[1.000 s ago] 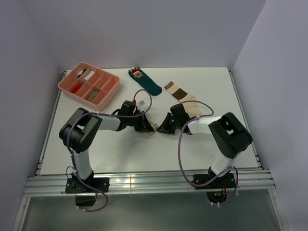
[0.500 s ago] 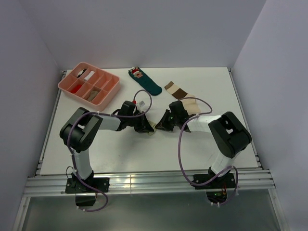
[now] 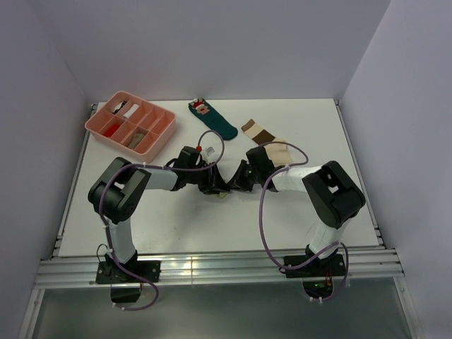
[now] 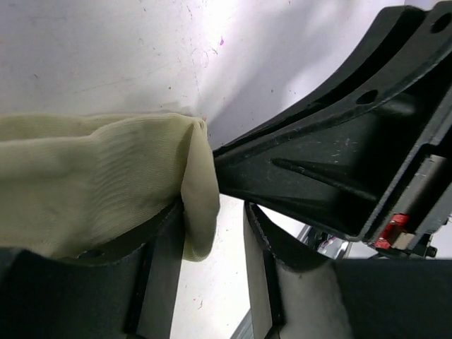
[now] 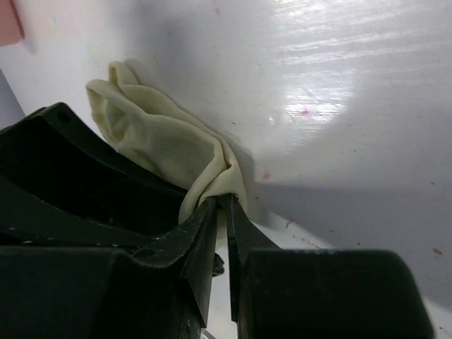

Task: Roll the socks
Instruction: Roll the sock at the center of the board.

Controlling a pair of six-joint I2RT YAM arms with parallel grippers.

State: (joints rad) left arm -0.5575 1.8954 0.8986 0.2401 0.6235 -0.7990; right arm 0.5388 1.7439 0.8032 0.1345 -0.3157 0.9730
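A plain pale yellowish-tan sock [image 3: 224, 190] lies bunched on the table between my two grippers. In the left wrist view the sock [image 4: 92, 176] drapes over one finger, and its folded edge hangs loose in the gap. My left gripper [image 4: 215, 219] is open. My right gripper [image 5: 221, 201] is shut on the sock [image 5: 169, 141], pinching its edge at the fingertips. In the top view my left gripper [image 3: 212, 185] and right gripper [image 3: 237, 182] nearly touch. The cream sock with brown and tan bands [image 3: 265, 138] lies flat behind the right arm.
A dark teal sock with a red-and-white figure [image 3: 212, 119] lies at the back centre. A pink divided tray [image 3: 161, 138] with small items stands at the back left. Grey walls close in the table on three sides.
My right gripper has moved left, up against the left gripper and the sock. The left arm has barely moved.
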